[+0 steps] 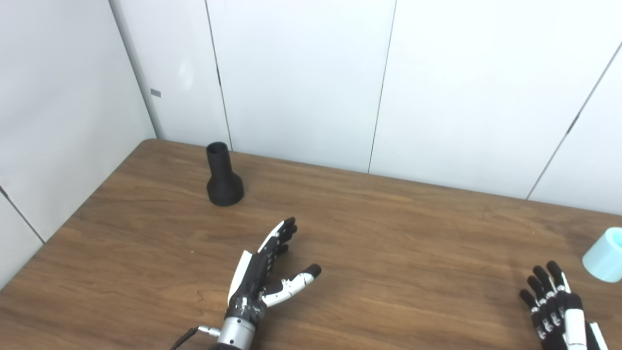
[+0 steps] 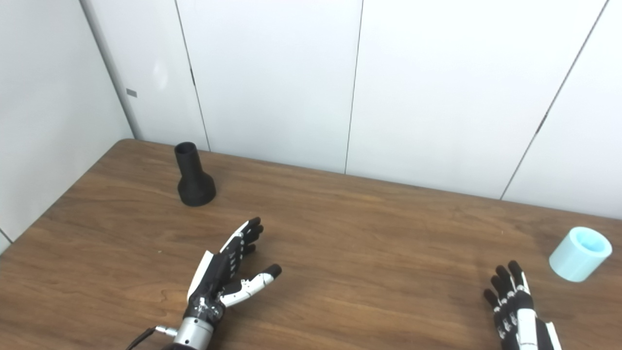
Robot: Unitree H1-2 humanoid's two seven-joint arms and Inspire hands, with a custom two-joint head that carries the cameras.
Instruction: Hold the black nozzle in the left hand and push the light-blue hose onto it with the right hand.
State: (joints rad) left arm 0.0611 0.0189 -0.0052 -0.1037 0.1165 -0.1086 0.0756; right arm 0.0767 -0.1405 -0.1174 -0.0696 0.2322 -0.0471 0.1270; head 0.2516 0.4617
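Note:
The black nozzle stands upright on its wide base near the far left corner of the wooden table. The light-blue hose piece, a short open cylinder, stands upright on the table at the far right. My left hand is open and empty, low over the table, fingers pointing to the right of the nozzle and well short of it. My right hand is open and empty at the bottom right, a little to the left of and nearer than the hose piece.
White wall panels close the table off at the back and on the left. A cable runs from the left wrist at the bottom edge.

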